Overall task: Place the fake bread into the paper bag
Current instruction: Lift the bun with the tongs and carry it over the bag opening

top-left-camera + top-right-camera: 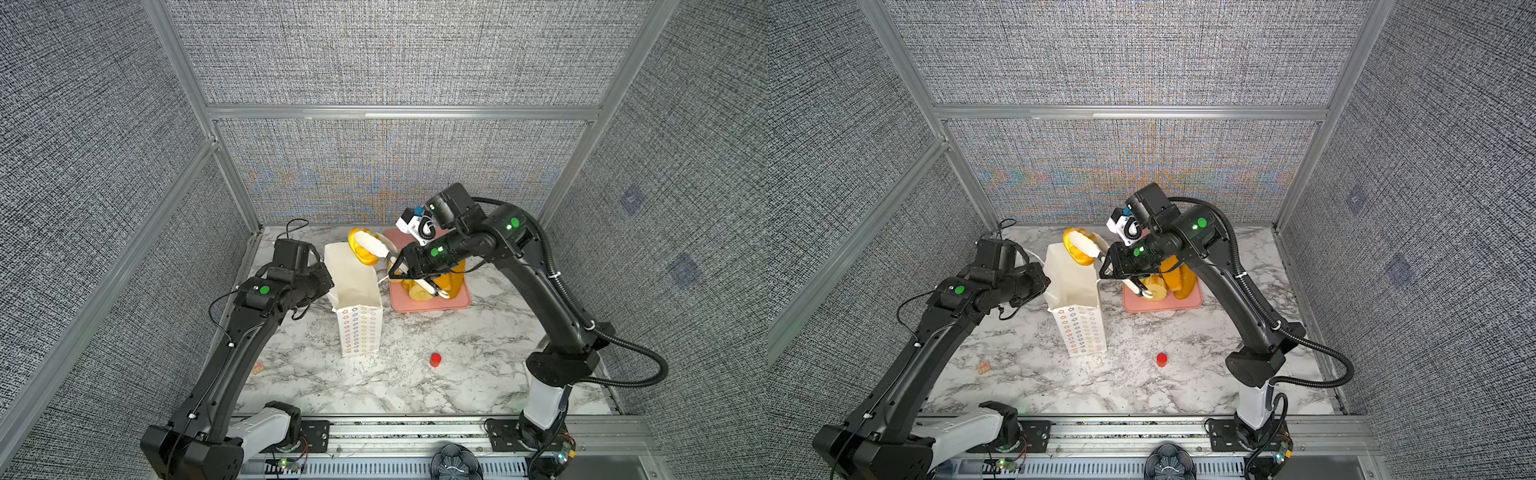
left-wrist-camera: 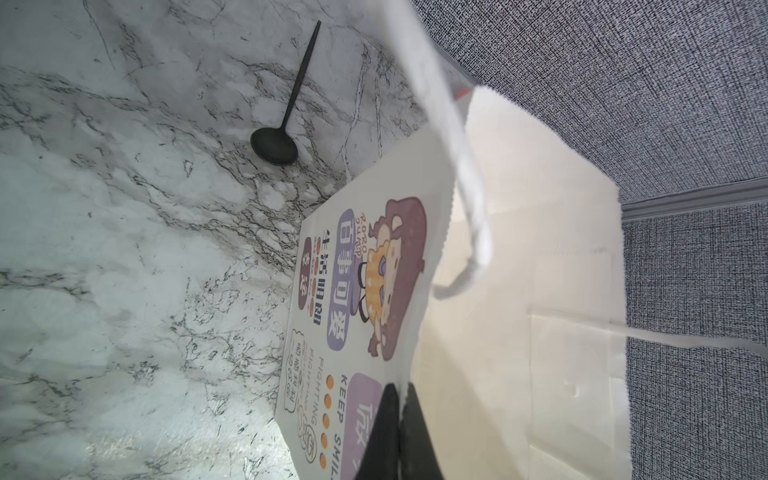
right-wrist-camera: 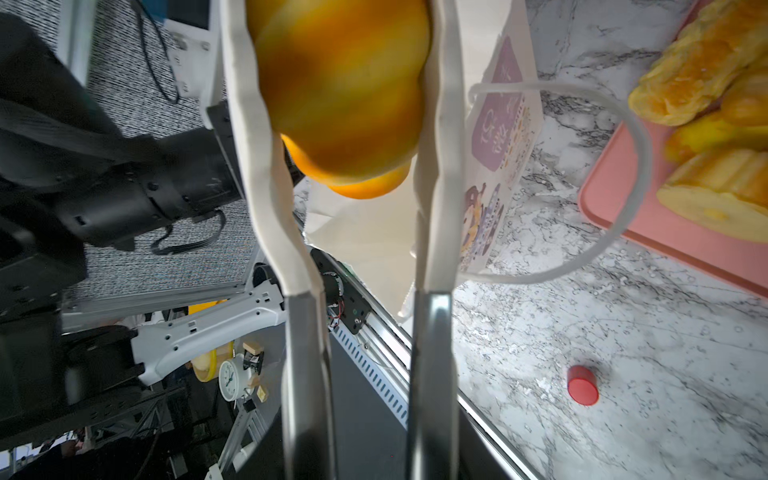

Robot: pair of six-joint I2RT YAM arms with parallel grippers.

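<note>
A glossy orange-yellow ridged bun of fake bread [image 1: 362, 251] [image 1: 1077, 249] [image 3: 340, 83] hangs pinched between the white tips of metal tongs [image 1: 376, 246] [image 3: 436, 166]. My right gripper [image 1: 397, 269] [image 1: 1106, 266], part open, holds the tongs' arms. The bun hovers over the far right corner of the paper bag's open mouth [image 1: 353, 278]. The paper bag [image 1: 359, 332] [image 1: 1081, 332] [image 2: 519, 249] stands upright. My left gripper [image 1: 328, 286] [image 2: 400, 390] is shut on its left rim. More fake bread [image 1: 453, 282] [image 1: 1173, 274] [image 3: 706, 54] lies on the tray.
A pink tray [image 1: 457, 302] [image 1: 1185, 305] [image 3: 623, 199] sits right of the bag, under my right arm. A small red cylinder [image 1: 435, 359] [image 1: 1162, 359] [image 3: 582, 384] stands on the marble nearer the front. A black spoon [image 2: 274, 145] lies left of the bag. The bag's cord handle [image 3: 636, 166] loops outward.
</note>
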